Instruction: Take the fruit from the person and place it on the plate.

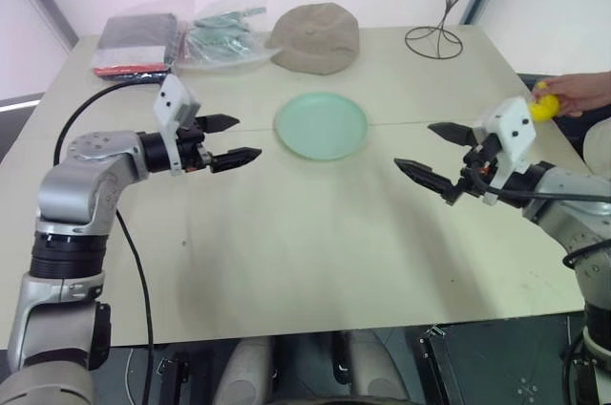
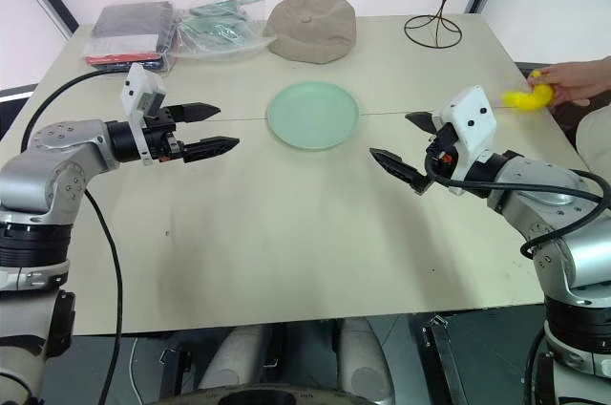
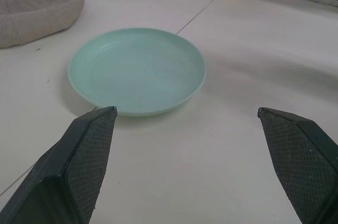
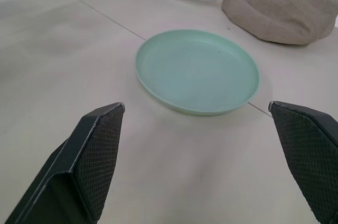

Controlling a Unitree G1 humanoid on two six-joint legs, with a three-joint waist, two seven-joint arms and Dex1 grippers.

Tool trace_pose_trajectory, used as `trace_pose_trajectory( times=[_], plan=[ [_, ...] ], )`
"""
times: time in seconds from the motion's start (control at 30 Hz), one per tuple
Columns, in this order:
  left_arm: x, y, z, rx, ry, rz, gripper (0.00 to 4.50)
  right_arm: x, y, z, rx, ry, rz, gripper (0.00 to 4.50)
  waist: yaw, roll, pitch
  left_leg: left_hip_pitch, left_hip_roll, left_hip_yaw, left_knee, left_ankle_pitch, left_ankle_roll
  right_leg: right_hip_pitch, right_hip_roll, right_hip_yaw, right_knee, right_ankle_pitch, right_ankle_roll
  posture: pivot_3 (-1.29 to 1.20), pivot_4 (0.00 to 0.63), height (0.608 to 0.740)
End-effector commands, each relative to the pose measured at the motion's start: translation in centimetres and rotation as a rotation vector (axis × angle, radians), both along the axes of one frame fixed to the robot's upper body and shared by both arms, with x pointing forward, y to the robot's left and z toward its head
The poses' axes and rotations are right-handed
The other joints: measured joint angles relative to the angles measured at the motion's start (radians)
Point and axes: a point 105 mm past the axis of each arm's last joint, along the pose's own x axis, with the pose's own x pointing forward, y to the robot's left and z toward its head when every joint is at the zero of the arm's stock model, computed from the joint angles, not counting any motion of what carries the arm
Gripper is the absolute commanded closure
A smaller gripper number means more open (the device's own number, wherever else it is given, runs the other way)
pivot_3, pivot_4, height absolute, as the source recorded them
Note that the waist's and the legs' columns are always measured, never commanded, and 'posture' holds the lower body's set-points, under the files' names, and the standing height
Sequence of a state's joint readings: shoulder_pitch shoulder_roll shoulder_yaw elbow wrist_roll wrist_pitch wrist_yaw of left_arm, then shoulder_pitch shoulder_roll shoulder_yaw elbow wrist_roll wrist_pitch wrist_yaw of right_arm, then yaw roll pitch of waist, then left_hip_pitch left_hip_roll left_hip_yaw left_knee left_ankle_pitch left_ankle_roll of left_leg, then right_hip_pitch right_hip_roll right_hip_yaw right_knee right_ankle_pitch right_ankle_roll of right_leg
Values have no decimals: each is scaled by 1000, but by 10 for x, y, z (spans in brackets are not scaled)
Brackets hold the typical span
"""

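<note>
At the counter's (image 2: 286, 233) right edge, the person's hand (image 2: 579, 80) holds the banana (image 2: 528, 96) behind the right pincer (image 2: 406, 152). Both pincers, left (image 2: 202, 129) included, gape empty toward the plate (image 2: 312, 115). Turning blindly could strike fingers or knock the fruit loose.

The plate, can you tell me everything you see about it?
The plate is round, pale mint green and plain, with a low raised rim, and looks like smooth plastic. It lies flat near the middle of the table, empty, with nothing touching it but the tabletop. It sits in front of a brownish cap.
</note>
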State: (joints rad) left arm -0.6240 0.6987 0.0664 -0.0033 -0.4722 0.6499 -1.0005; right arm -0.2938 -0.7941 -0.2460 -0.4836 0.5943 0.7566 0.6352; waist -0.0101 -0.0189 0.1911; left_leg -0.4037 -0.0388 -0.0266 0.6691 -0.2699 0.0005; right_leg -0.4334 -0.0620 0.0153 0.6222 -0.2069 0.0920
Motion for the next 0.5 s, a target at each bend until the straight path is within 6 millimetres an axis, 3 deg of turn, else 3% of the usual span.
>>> trace_pose_trajectory(
  times=[0.03,0.5],
  plan=[
    [-2,3,16,-14,-56,2,42,-4,1,17,-9,-72,8,0,0,0,0,0,0,0,0,0,0,0,0,0,0,0,0,0,150,740],
    [-2,3,19,-28,-59,2,42,-3,1,17,-5,-76,1,0,0,0,0,0,0,0,0,0,0,0,0,0,0,0,0,0,150,740]
  ],
)
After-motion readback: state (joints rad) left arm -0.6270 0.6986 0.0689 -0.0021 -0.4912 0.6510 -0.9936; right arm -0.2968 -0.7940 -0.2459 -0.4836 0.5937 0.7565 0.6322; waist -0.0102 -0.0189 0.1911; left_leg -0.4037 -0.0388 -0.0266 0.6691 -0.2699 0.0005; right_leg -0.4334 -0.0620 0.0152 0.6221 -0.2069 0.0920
